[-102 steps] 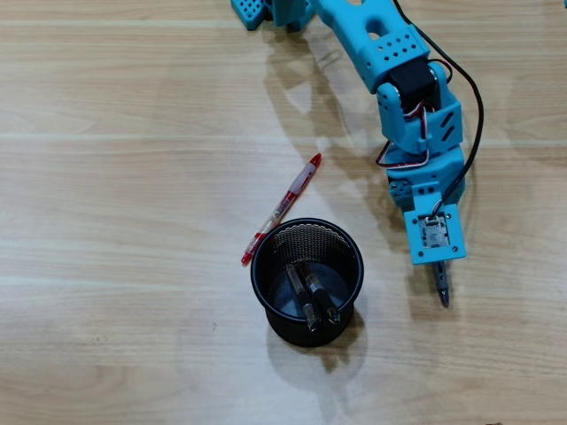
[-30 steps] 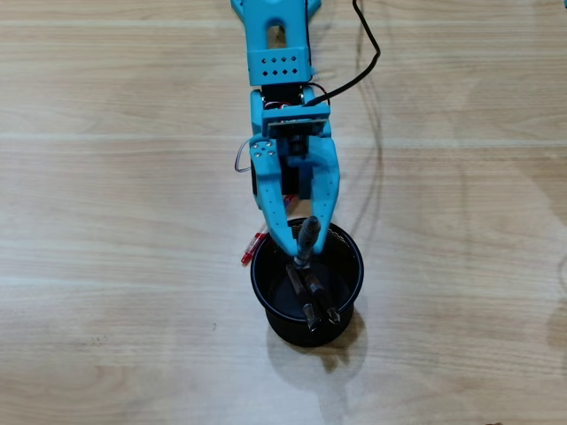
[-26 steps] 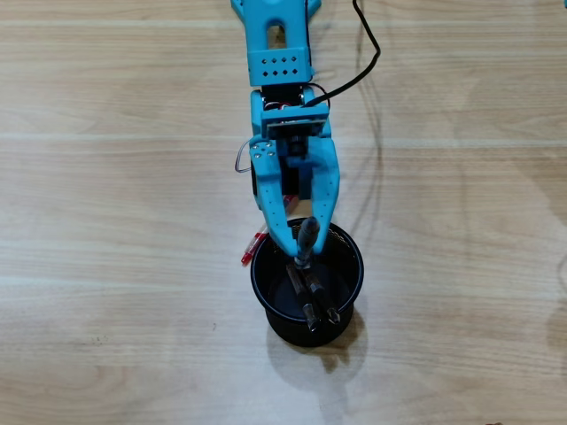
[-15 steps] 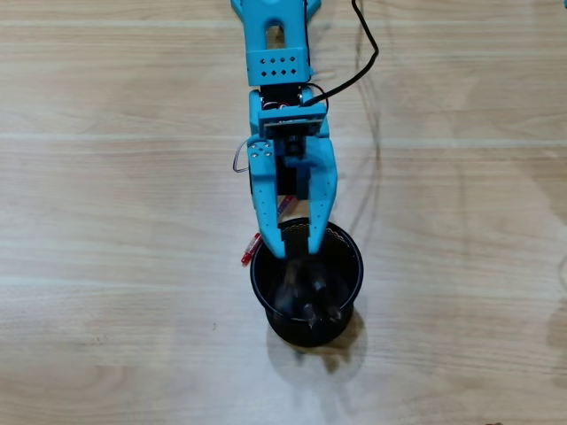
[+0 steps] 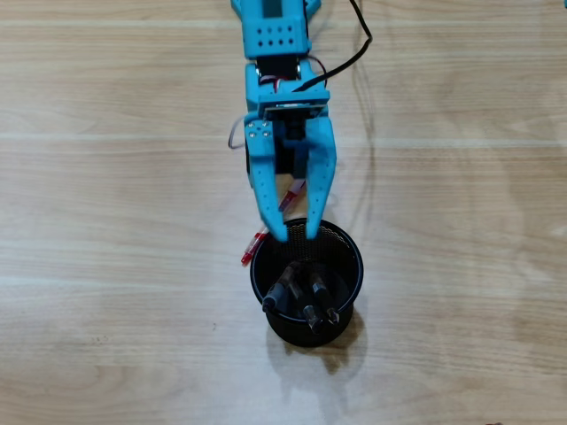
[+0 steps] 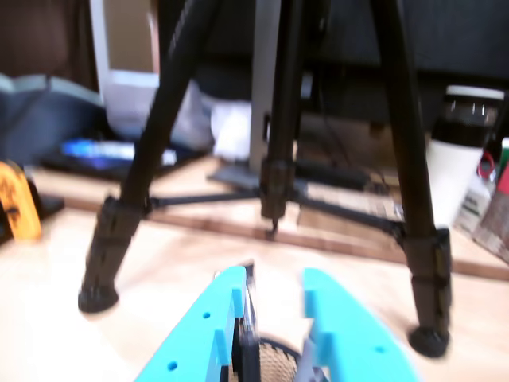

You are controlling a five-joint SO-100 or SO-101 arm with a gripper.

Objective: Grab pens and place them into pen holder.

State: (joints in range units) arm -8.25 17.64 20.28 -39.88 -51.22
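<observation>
Above the far rim of the pen holder [image 5: 353, 266], just below mid-frame in the overhead view, the blue gripper [image 5: 296, 235] hangs with its two fingers spread and nothing between them. Three pens [image 5: 303, 294] lean inside the black mesh cup, their dark ends pointing toward the lower edge of the frame. The red pen [image 5: 254, 246] lies on the wooden table [image 5: 106, 221] just beside the cup's upper-left side, mostly hidden under the fingers (only its lower tip and a short red stretch between the fingers show). The wrist view, blurred, seems to show the same parted fingers over the mesh rim [image 6: 274, 358], with a black tripod [image 6: 274, 119] beyond. A drop-off looks complete; the remaining step is the red pen. That calls for lowering the open jaws to straddle its slanted barrel, clear of the cup wall.
</observation>
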